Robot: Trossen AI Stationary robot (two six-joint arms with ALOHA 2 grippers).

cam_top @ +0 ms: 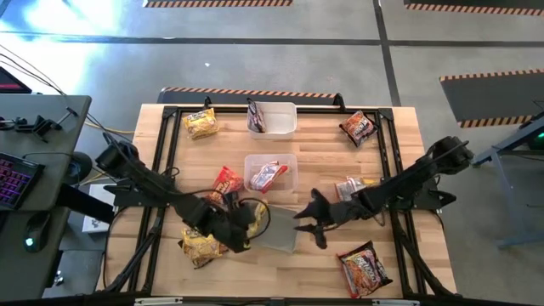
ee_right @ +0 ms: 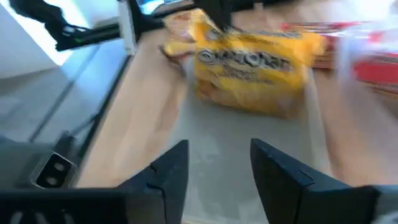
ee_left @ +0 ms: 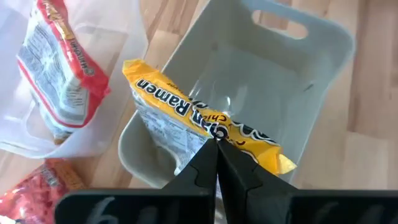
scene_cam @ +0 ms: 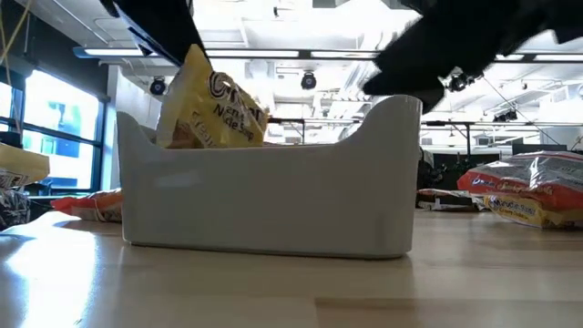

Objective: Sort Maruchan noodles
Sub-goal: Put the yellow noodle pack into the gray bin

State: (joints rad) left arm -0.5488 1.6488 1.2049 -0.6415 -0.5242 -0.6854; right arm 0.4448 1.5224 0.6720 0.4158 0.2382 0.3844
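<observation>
Two arms are working over the wooden table (cam_top: 399, 127). Left gripper (ee_left: 216, 163) is pinching a yellow ramen packet (ee_left: 205, 121) by one edge, its fingers (ee_left: 198, 177) pressed tight together on the wrapper, and is holding it over the grey bin (ee_left: 311, 81) near the front middle of the table. Seen from table height, the packet is sticking up tilted above the bin's near wall at its left end. Right gripper (ee_right: 214, 165) is hanging over the opposite end of the same bin, its two fingers (ee_right: 171, 168) standing moderately apart and gripping nothing; the yellow packet is showing beyond them.

Remaining noodle packets are lying scattered:
- a yellow one (cam_top: 201, 124) at the far left corner of the table;
- a dark one (cam_top: 358, 127) at the far right;
- a red one (cam_top: 226, 181) just left of the middle tub;
- a yellow one (cam_top: 201, 246) at the front left, beside the left arm;
- a red one (cam_top: 365, 268) at the front right.

One clear tub (cam_top: 289, 174) at mid-table is holding a red-and-white packet (cam_top: 265, 176). A second clear tub (cam_top: 285, 119) at the far edge is holding a dark packet (cam_top: 256, 116) standing against its left wall.
</observation>
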